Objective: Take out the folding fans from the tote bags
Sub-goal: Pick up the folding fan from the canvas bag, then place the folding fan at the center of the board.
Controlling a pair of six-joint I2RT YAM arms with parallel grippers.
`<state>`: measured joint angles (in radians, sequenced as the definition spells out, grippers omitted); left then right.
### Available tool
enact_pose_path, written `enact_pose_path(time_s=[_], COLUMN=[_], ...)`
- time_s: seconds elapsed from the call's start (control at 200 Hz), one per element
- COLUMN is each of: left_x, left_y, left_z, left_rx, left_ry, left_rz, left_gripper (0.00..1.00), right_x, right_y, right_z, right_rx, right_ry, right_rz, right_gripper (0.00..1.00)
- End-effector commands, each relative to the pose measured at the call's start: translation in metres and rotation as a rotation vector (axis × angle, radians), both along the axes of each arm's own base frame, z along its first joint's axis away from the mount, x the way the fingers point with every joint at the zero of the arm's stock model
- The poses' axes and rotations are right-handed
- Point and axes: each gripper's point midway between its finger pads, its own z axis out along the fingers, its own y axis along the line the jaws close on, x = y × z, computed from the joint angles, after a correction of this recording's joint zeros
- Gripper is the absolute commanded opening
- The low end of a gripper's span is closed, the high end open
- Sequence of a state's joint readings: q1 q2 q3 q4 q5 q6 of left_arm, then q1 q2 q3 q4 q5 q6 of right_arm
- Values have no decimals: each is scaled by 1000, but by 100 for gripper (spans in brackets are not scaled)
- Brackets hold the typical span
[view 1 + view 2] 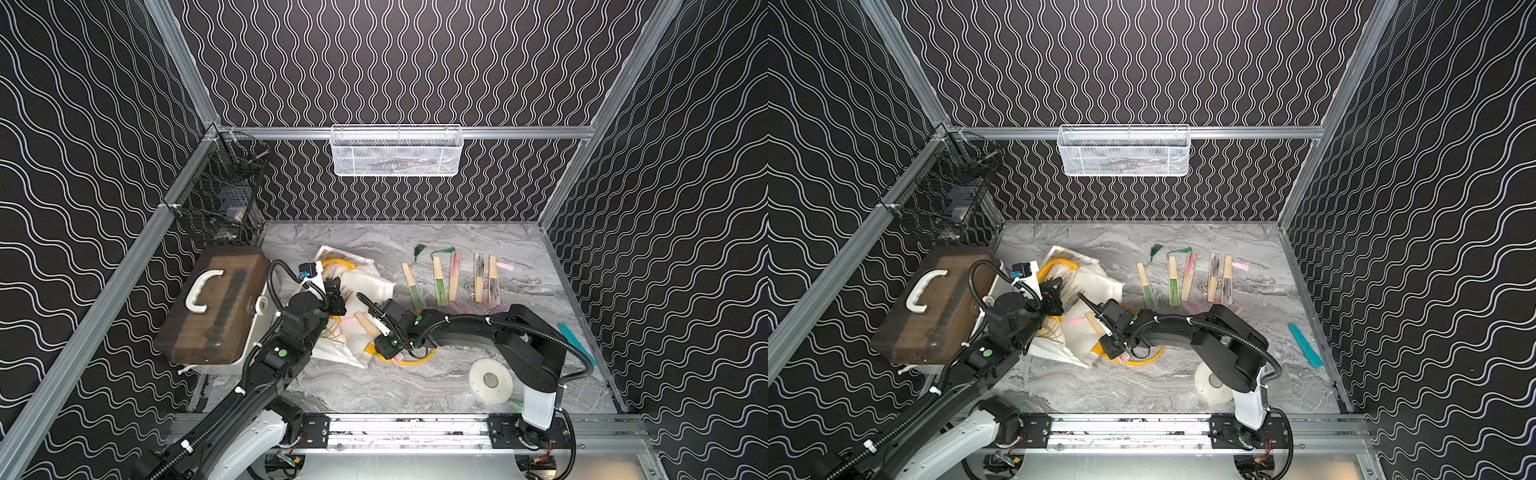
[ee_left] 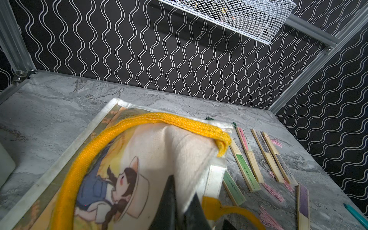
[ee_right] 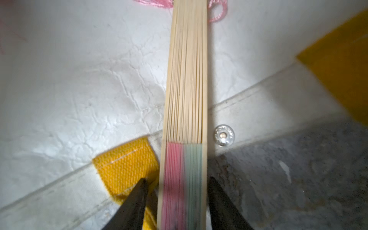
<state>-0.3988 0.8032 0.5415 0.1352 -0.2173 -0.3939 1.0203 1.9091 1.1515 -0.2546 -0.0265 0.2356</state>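
Note:
One white tote bag with yellow handles lies crumpled left of centre. My left gripper is shut on the canvas edge of the printed tote bag, holding it up. A tan folding fan with pink and green folds pokes out of the bag's mouth. My right gripper straddles its fold end, jaws open, with a slim gap on one side. Several folding fans lie in a row on the marble to the right.
A brown-lidded box with a white handle stands at the left. A white tape roll lies near the right arm's base, a teal bar by the right wall. A white mesh basket and a black wire basket hang on the rails.

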Motion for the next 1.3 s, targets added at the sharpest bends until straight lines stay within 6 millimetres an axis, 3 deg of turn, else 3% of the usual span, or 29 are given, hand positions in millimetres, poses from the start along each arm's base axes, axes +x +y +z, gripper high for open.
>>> enact_pose_path(time_s=[0.0,0.205,0.496,0.711,0.786,1.076,1.196,1.292], left_x=[2,2,2,1,1,1,1,1], left_y=[3,4,6,10,13,12,13,15], left_z=[14,14,16,15,14,12,13,14], left_rx=[-25,-20,-18,-12,-9,-16,-13,-8], left_ry=[-49,-49,-53,-48,-45,-42,-42,-40], left_rz=[20,26,36,59,69,68,75,86], left_gripper=[0,0,0,0,0,0,0,0], right_x=[-1,-1,6,18,18,41,49,51], right_y=[-15,-10,-8,-28,-51,-135,-168,-182], right_z=[-11,2,45,80,78,116,115,105], right_rx=[-74,-46,28,29,-18,21,22,1], right_ry=[6,-10,-80,-176,-191,-230,-225,-205], right_rz=[-26,-11,-34,-114,-155,-404,-502,-540], right_gripper=[46,34,29,27,26,25,26,27])
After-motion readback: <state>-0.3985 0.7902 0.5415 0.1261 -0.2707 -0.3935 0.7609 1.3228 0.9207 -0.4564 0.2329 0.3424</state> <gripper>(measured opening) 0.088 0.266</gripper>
